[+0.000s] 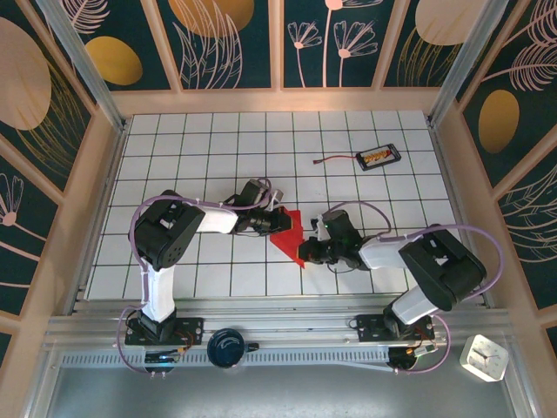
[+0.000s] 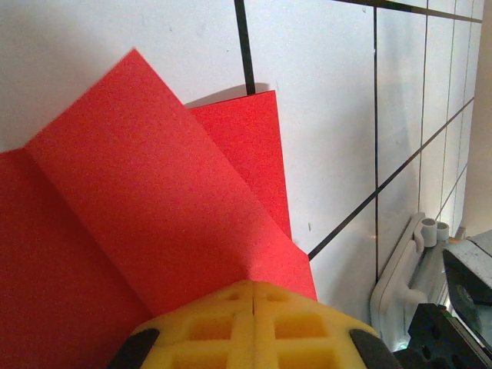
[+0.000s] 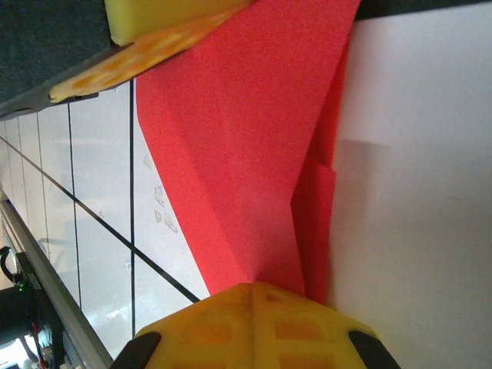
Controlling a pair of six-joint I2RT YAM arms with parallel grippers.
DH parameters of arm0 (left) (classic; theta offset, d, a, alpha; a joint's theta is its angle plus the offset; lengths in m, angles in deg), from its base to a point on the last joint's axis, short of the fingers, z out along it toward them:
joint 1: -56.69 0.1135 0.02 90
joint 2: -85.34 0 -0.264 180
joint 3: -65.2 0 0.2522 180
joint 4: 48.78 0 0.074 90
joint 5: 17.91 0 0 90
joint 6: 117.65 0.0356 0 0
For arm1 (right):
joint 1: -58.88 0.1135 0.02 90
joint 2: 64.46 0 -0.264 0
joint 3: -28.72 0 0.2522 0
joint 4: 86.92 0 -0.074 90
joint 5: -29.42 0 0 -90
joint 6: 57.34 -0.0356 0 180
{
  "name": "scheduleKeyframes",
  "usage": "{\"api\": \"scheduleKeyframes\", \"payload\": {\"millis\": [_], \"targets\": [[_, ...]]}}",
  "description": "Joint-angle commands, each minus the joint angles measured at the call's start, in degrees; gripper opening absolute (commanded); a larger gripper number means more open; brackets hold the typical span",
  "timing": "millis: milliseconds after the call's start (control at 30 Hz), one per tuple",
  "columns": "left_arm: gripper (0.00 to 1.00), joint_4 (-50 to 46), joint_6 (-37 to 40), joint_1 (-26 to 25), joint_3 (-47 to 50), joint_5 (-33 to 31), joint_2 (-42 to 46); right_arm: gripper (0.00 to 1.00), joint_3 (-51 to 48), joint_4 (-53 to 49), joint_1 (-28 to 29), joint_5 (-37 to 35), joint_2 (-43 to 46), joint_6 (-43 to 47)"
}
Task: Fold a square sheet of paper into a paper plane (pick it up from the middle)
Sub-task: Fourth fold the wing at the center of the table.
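L gripper (image 2: 254, 290), R gripper (image 3: 254, 292), clamping paper (image 1: 290, 233) edges

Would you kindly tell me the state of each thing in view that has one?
Paper: partly folded, pinched by both hands.
Left hand: shut on the paper.
Right hand: shut on the paper.
Tray: lying apart, cable attached.

1. The folded sheet of paper (image 1: 290, 233) sat near the middle of the table (image 1: 218, 148), between the two grippers
2. The left gripper (image 1: 275, 219) met its left edge, the right gripper (image 1: 307, 253) its near right corner
3. A small tray (image 1: 379, 157) with a cable (image 1: 335, 160) lay well behind it, to the right
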Motion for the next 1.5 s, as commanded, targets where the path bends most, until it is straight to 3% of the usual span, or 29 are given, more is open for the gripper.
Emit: {"api": "scheduleKeyframes", "payload": {"millis": [0,300,467,600,700,767,933,1033,1467], "targets": [[0.03,-3.67,1.55,0.65,0.18,-3.67,-2.67,0.0,-3.22,-4.53,0.01,-0.38,0.48,-0.67],[0.1,-2.05,0.43,0.63,0.18,-2.28,-0.27,0.0,-3.77,-4.79,0.05,-2.41,-1.26,-0.98],[0.24,0.25,-1.19,0.55,-1.59,-1.18,2.96,0.0,-4.28,-5.32,0.06,-3.32,-1.6,-1.83],[0.42,1.66,-2.75,0.19,-0.52,-1.03,7.24,0.0,-4.33,-4.86,0.01,-3.34,-2.37,-2.27],[0.47,1.29,-3.46,-0.35,2.63,-1.88,11.11,0.0,-4.23,-4.64,0.05,-3.25,-2.93,-2.27],[0.42,-0.06,-3.65,-0.98,4.39,-2.23,12.76,0.0,-4.26,-4.67,0.03,-3.32,-2.95,-2.31],[0.11,-1.59,-4.33,-3.11,7.3,1.0,12.57,0.0,-4.58,-4.59,0.04,-3.69,-2.86,-2.35],[0.02,-1.53,-5.01,-4.48,7.38,3.43,10.76,0.0,-4.67,-4.48,0.01,-3.86,-2.95,-2.4],[0.0,-2.01,-7.52,-6.08,5.75,5.12,5.01,0.0,-3.98,-5.73,0.06,-4.52,-2.63,-2.07]]}}
